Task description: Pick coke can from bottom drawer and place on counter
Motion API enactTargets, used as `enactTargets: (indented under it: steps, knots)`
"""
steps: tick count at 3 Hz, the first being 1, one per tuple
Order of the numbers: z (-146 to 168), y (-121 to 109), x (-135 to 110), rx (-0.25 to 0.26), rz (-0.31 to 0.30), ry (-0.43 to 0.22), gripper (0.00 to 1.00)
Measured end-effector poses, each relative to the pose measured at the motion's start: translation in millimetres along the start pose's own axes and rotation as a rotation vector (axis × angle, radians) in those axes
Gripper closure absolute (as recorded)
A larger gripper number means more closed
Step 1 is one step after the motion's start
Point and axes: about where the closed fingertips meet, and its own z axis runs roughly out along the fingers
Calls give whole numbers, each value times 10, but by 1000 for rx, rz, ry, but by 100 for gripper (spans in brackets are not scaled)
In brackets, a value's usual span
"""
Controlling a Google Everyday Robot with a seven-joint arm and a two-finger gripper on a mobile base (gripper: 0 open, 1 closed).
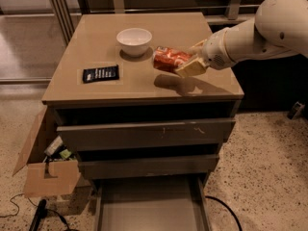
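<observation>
The coke can (169,59) is red-orange with white markings and lies tilted on its side in my gripper (190,60), held a little above the counter (96,93). The gripper is shut on the can's right end, over the counter's right half, and casts a shadow below it. My white arm (260,30) reaches in from the right. The bottom drawer (147,208) is pulled open at the cabinet's foot, and its flat floor is bare.
A white bowl (134,40) stands on the counter just left of the can. A flat black packet (100,73) lies near the counter's left front. A cardboard box (45,170) with items sits on the floor at the left. A cable (226,211) runs by the drawer.
</observation>
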Motion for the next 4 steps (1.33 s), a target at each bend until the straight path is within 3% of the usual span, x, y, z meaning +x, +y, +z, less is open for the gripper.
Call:
enactTargets:
  steps: [2, 4]
  knots:
    - [148, -157, 329, 10, 40, 31, 100]
    - [241, -201, 476, 8, 59, 54, 97]
